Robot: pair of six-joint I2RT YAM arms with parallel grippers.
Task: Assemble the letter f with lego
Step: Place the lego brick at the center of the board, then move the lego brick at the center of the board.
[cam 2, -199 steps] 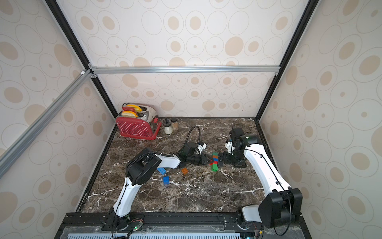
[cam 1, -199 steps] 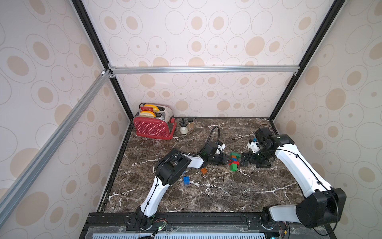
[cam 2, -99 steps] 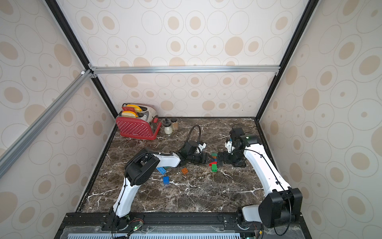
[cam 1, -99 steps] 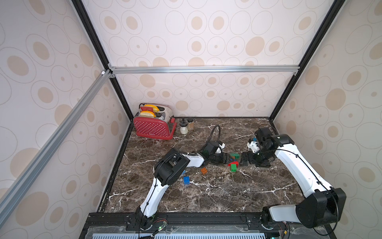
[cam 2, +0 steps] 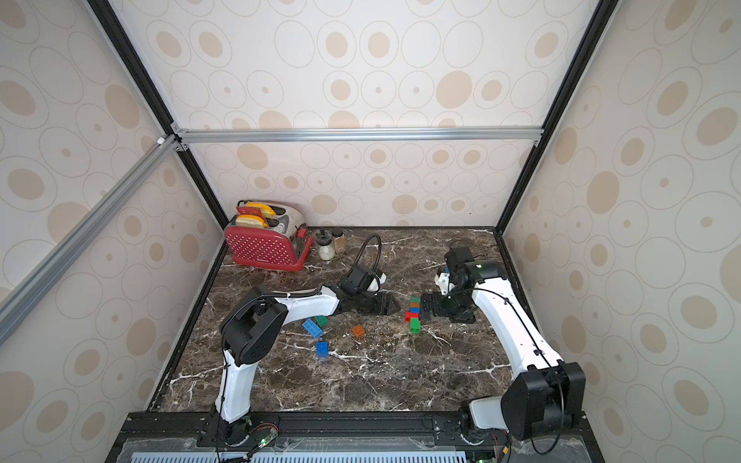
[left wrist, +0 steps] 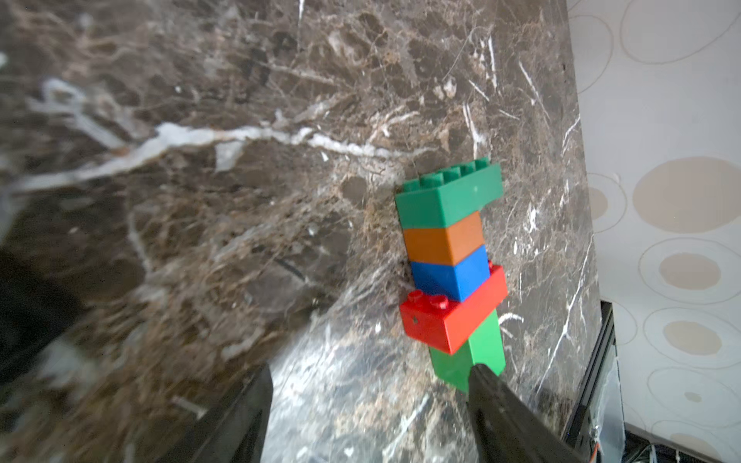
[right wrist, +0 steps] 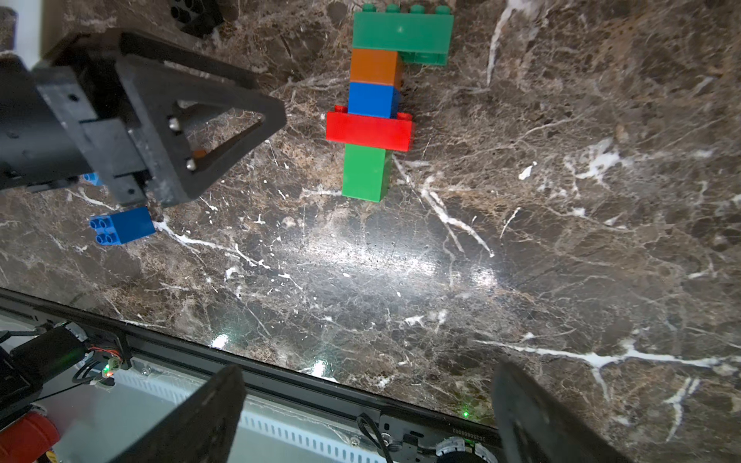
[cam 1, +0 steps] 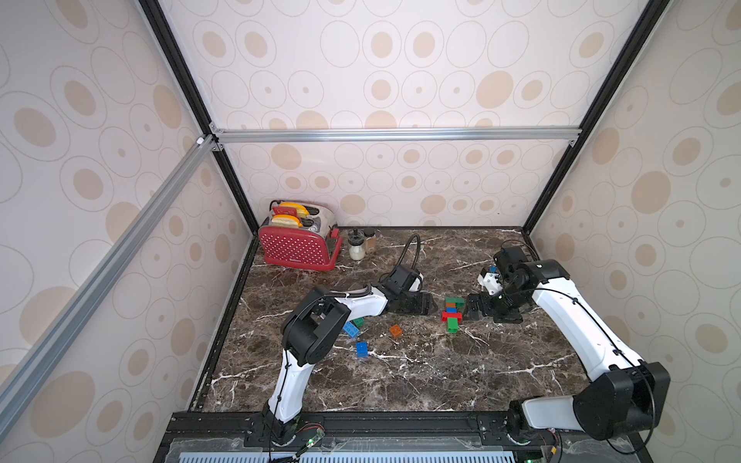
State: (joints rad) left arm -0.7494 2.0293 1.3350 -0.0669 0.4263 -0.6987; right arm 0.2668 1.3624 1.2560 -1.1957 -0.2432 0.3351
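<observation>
Left gripper (cam 1: pixel 426 303): we see jaws apart, nothing held, just left of lego stack (cam 1: pixel 452 314). Right gripper (cam 1: pixel 474 308): jaws wide, empty, just right of stack.

Stack lies flat on marble table (cam 1: pixel 401 381), between grippers. From far end to near we count:
- green oblong brick (right wrist: pixel 401 32)
- orange brick (right wrist: pixel 375 66)
- blue brick (right wrist: pixel 373 98)
- red oblong brick (right wrist: pixel 369 130), crosswise
- green brick (right wrist: pixel 365 170)

Left of stack, by left arm, we note:
- loose blue oblong (cam 1: pixel 351 329)
- loose blue square (cam 1: pixel 362 349)
- loose orange brick (cam 1: pixel 395 330)
- loose green brick (cam 1: pixel 358 322)

The lego stack (right wrist: pixel 373 98) runs green, orange, blue, red, green on a brown, white-veined marble tabletop (right wrist: pixel 561 240).
</observation>
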